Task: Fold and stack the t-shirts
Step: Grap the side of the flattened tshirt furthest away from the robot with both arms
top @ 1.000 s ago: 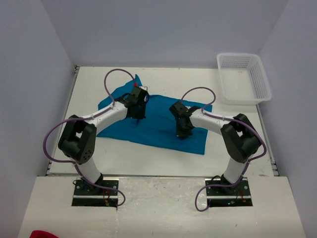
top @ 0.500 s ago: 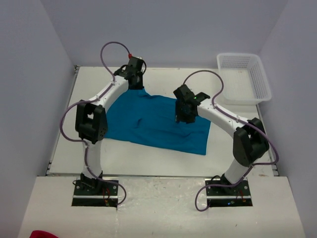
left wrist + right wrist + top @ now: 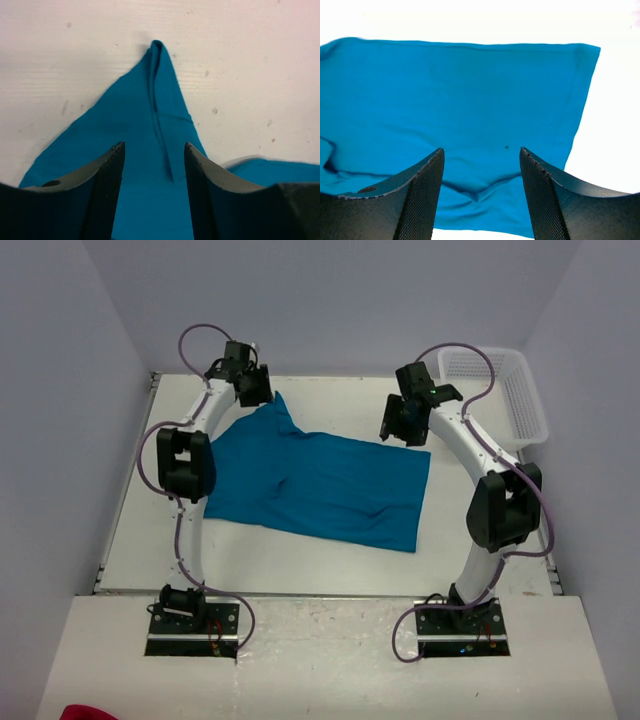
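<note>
One teal-blue t-shirt (image 3: 320,485) lies folded into a wide rectangle in the middle of the white table (image 3: 330,570). A pointed corner of it (image 3: 278,405) sticks out toward the far left. My left gripper (image 3: 258,392) hangs over that corner, open and holding nothing. In the left wrist view the point of cloth (image 3: 157,90) runs up between and beyond the left gripper (image 3: 154,146). My right gripper (image 3: 402,426) hovers over the shirt's far right edge, open and empty. The right wrist view has the flat cloth (image 3: 470,90) beneath the right gripper (image 3: 481,150), with a small wrinkle (image 3: 480,187).
A white plastic basket (image 3: 500,390) stands at the far right corner of the table. Purple cables loop off both arms. Something red (image 3: 85,712) shows at the bottom left, off the table. Grey walls close in the left, back and right sides.
Both grippers were shut low on the shirt's middle; they have opened, let go and swung back to the far edge. The shirt lies much as before, its far-left corner still drawn into a point.
</note>
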### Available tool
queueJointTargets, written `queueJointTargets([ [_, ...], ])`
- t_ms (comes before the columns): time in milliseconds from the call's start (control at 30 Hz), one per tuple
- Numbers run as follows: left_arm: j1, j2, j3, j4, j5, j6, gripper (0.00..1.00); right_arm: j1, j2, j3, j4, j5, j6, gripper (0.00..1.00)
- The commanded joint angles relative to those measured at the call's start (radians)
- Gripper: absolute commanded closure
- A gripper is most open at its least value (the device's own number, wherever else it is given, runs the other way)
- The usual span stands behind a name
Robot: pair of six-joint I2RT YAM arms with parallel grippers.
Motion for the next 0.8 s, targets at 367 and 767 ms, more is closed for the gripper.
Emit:
queueJointTargets([
  [367, 0.005, 0.112, -0.057, 0.337, 0.343, -0.050, 0.49, -0.026, -0.032, -0.075, 0.037, -0.062, -0.055, 0.37],
  [767, 0.016, 0.075, -0.137, 0.389, 0.231, 0.009, 0.52, -0.038, -0.032, -0.116, 0.055, -0.059, -0.062, 0.37],
])
